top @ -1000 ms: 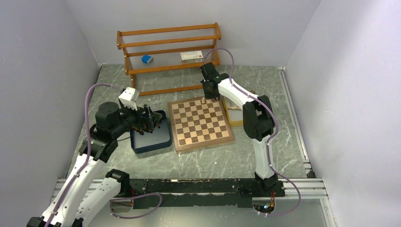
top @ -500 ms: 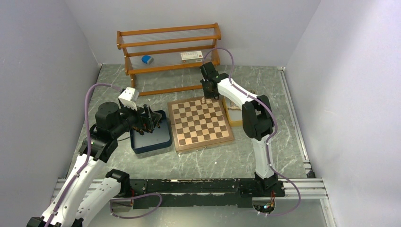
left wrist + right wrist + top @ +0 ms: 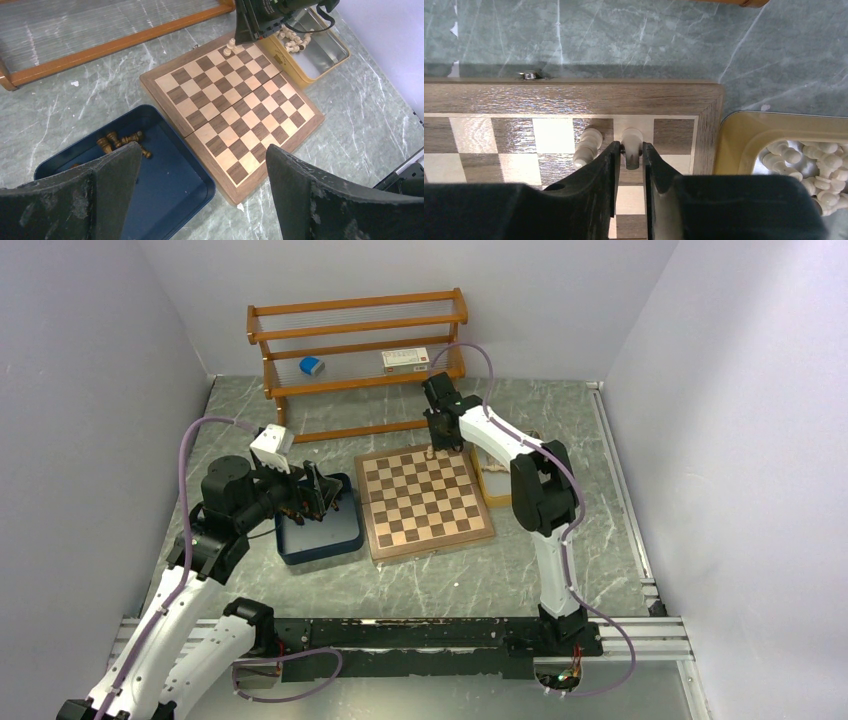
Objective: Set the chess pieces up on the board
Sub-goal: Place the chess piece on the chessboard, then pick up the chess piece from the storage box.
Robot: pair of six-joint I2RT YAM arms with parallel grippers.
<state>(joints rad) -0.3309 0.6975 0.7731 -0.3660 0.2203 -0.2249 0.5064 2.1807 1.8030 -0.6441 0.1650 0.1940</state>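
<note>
The board lies in the middle of the table. Two pale cream chess pieces stand side by side on its far row, near the right corner. My right gripper is partly open around the right-hand cream piece, which rests upright on its square. The other cream piece stands just left of the fingers. My left gripper hangs wide open above the navy tray, holding nothing. Several dark brown pieces lie in that tray.
A yellow tray with several loose cream pieces sits against the board's right edge. A wooden shelf rack stands at the back, just beyond the board. Grey walls close in on both sides.
Neither arm has visibly moved. The right gripper stays over the far right corner of the board and the left one over the navy tray.
</note>
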